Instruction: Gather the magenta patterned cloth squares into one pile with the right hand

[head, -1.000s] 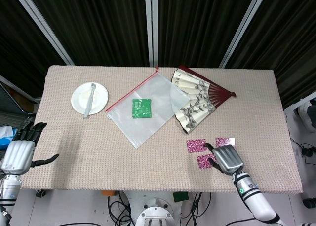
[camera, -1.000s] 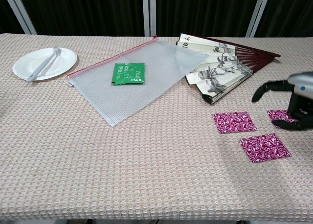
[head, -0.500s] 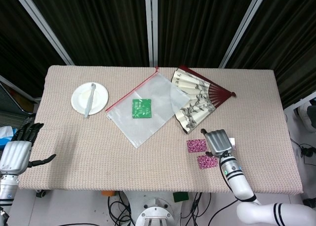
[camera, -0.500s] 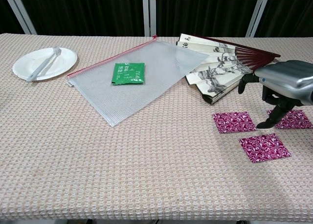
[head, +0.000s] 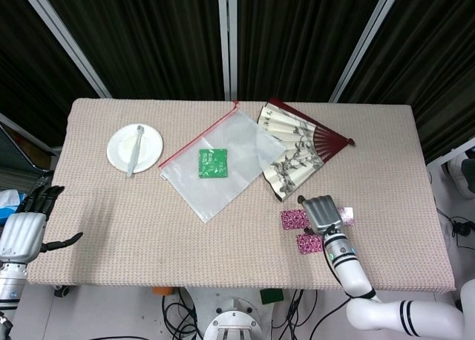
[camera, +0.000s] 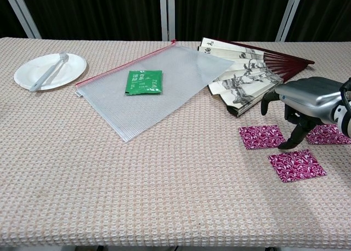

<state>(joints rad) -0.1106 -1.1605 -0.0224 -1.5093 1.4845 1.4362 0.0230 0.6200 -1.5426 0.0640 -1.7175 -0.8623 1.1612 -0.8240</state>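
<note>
Three magenta patterned cloth squares lie apart near the table's front right: a left one (camera: pixel 262 136) (head: pixel 292 220), a near one (camera: pixel 296 165) (head: pixel 308 243) and a right one (camera: pixel 328 133) (head: pixel 346 215). My right hand (camera: pixel 304 100) (head: pixel 323 212) hovers over the gap between the left and right squares, palm down. Its fingers (camera: pixel 290 135) hang curled toward the table beside the left square's right edge and hold nothing. My left hand (head: pixel 22 232) hangs off the table's left edge with its fingers spread and empty.
A folding paper fan (camera: pixel 249 75) lies just behind the squares. A clear zip bag (camera: pixel 159 86) with a green packet (camera: pixel 145 81) on it covers the middle. At the far left sits a white plate (camera: pixel 33 78) holding a white utensil.
My right hand has moved left and forward, over the gap beside the left square; the right square is now partly covered from above. The squares have not shifted. The left hand has barely moved.
</note>
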